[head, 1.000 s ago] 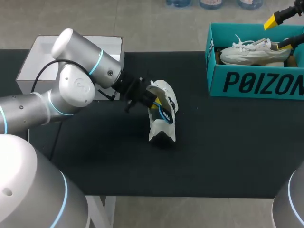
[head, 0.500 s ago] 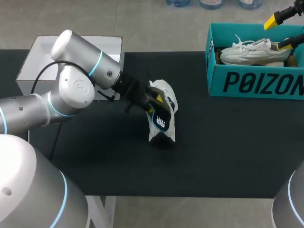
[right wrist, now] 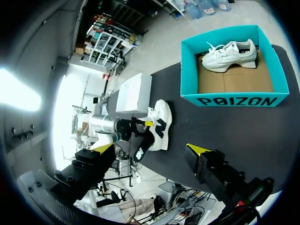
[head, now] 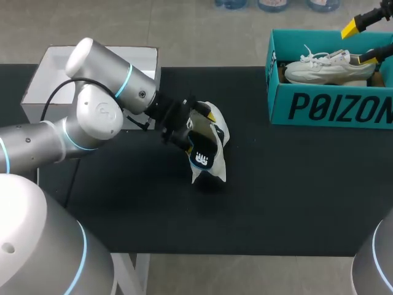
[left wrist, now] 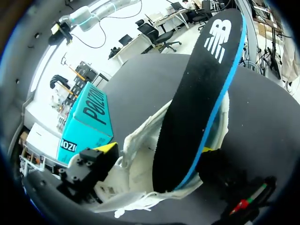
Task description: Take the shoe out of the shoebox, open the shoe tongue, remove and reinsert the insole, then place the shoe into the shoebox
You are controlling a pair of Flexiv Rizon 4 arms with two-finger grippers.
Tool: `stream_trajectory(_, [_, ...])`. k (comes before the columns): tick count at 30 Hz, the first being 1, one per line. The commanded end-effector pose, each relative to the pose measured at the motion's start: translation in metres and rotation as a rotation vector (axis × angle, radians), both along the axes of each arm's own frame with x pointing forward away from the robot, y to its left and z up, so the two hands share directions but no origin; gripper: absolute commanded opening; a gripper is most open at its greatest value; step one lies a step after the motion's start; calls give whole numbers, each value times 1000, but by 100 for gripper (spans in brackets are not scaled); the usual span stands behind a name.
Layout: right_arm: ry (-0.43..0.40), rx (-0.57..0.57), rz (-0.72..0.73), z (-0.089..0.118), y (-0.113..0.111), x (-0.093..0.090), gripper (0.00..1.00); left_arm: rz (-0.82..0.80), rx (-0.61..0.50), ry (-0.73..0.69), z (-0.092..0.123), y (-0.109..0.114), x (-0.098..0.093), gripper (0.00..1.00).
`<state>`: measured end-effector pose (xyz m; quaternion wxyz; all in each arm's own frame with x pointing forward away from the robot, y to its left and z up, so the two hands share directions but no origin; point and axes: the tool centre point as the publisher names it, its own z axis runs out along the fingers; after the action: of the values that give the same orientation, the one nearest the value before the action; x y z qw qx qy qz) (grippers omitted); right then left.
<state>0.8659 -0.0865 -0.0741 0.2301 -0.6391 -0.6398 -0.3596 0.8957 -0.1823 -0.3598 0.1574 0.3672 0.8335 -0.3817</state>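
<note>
Two shoes were in view. One white sneaker (head: 218, 132) rested on the black table (head: 276, 196) near its middle, well apart from the teal cardboard shoebox (head: 331, 107) at the table's far right. In the right wrist view a dark logo mark showed on this sneaker's side.

The left gripper (head: 195, 126) was at the sneaker's opening. Its fingers were closed from two sides on the lower end of a black insole (left wrist: 197, 103) with a blue edge, and white lining was bunched against one finger. The insole stuck out of the sneaker for most of its length, tilted, and carried a white logo near its free end.

The second white sneaker (head: 325, 66), its laces showing, lay inside the shoebox on brown cardboard. Large dark block lettering ran along the shoebox's near wall, and the same print showed on a short wall in the left wrist view.

The right gripper (right wrist: 150, 150) hung over the shoebox's right end, its fingers wide apart with nothing between them. A white open box (head: 43, 83) sat at the table's far left, behind the left arm.
</note>
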Motion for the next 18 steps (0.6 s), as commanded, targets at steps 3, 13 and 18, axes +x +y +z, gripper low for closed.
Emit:
stream_trajectory(3, [1, -3, 0, 0, 0, 0, 100, 13, 0, 1, 1, -4, -2, 100])
stream_trajectory(13, [1, -3, 0, 0, 0, 0, 100, -15, 0, -33, 25, -6, -14, 100])
stream_trajectory(18, [1, -3, 0, 0, 0, 0, 100, -12, 7, -30, 28, -6, -17, 100])
